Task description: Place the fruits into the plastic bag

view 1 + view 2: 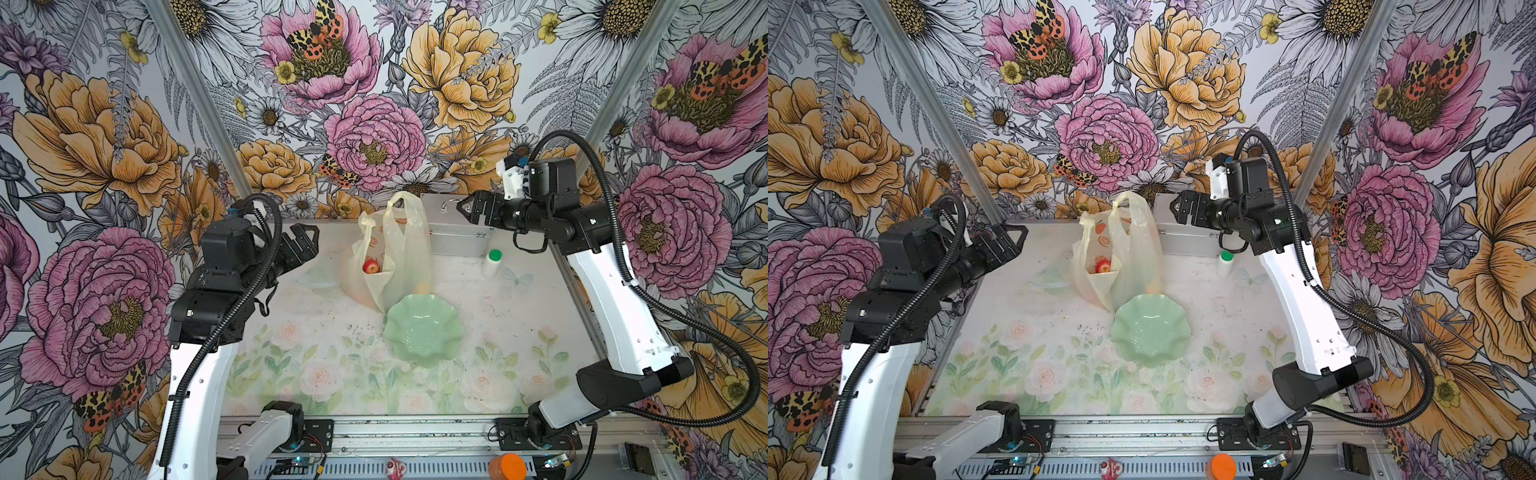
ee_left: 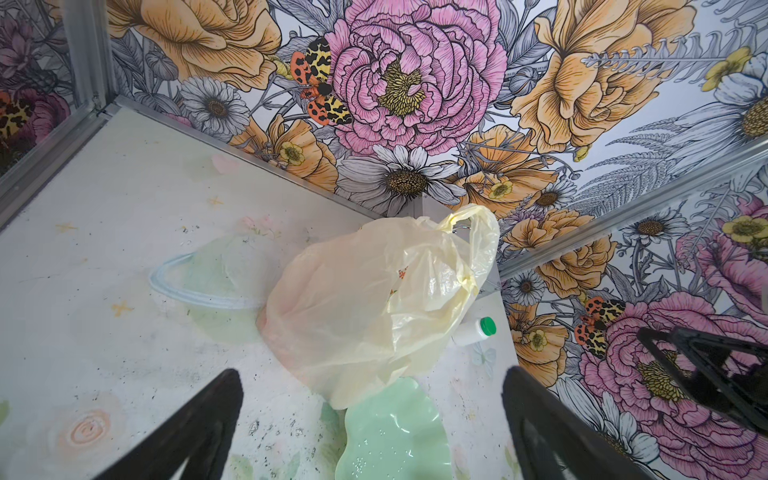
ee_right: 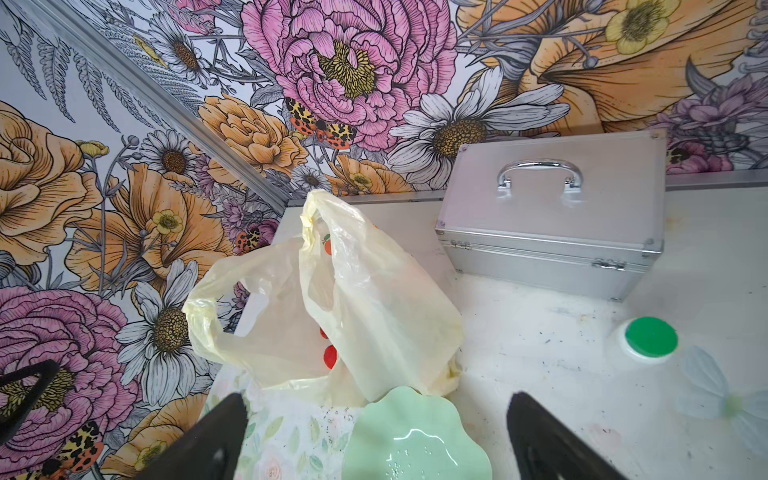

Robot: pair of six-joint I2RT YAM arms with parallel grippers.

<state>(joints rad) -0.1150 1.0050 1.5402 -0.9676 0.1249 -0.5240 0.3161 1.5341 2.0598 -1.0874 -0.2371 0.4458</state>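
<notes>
left gripper [image 1: 308,241] and right gripper [image 1: 463,210]: both raised above the table, jaws wide apart, nothing held. plastic bag [image 1: 399,257] stands slumped between them, apart from both, mouth upward. red fruit [image 1: 371,266] visible inside bag; yellow-orange fruit [image 1: 422,286] shows through its wall. green dish [image 1: 423,328] just beside bag.

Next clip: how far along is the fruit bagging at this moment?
Done, it seems: a red fruit sits inside the plastic bag, a yellow-orange shape shows through its side, and the green dish is empty. In hand: nothing; left gripper and right gripper are open, raised. Left: no loose fruit visible on the table.
</notes>
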